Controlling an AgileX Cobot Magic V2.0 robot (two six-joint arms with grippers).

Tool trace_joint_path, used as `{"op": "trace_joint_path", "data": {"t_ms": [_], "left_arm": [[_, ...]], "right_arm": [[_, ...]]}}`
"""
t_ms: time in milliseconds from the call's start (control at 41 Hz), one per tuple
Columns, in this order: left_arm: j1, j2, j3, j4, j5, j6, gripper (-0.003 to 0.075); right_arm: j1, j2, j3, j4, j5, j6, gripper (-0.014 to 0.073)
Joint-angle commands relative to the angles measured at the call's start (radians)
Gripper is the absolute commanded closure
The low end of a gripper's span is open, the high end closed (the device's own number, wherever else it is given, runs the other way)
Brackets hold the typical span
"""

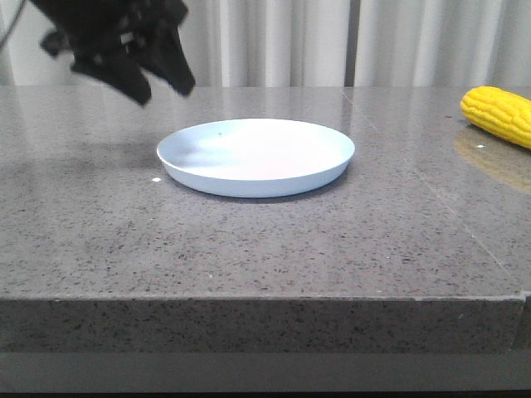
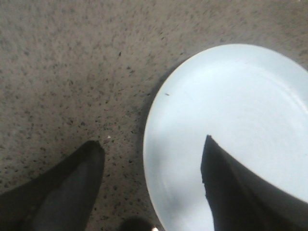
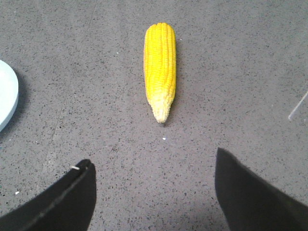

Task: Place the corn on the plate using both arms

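Grey speckled stone table (image 1: 249, 249) carries everything. Plate (image 1: 255, 156) sits mid-table, nothing on it. Corn (image 1: 498, 114) lies on the table well right of the plate, apart from it, partly cut off by the front view's edge. Left end effector (image 2: 151, 149) hovers above the plate's left rim, fingers spread, holding nothing. Right end effector (image 3: 154, 166) spread, near the corn's pale tip, not touching.
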Motion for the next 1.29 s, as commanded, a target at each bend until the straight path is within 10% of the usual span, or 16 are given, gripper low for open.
{"op": "trace_joint_path", "data": {"t_ms": [0,390,1268], "left_arm": [[-0.068,-0.143,-0.027,0.065,0.024,-0.002,0.0279],[-0.317,-0.509,0.051,0.616,0.177,-0.508,0.0279],[-0.320,-0.921,0.329,0.616,0.157,-0.513,0.0279]], "right_arm": [[-0.004,0.006,-0.025,-0.012,-0.066,-0.004,0.0050],[-0.004,0.006,-0.025,-0.012,-0.066,-0.004,0.0050],[-0.004,0.006,-0.025,-0.009,-0.067,-0.004,0.0050]]}}
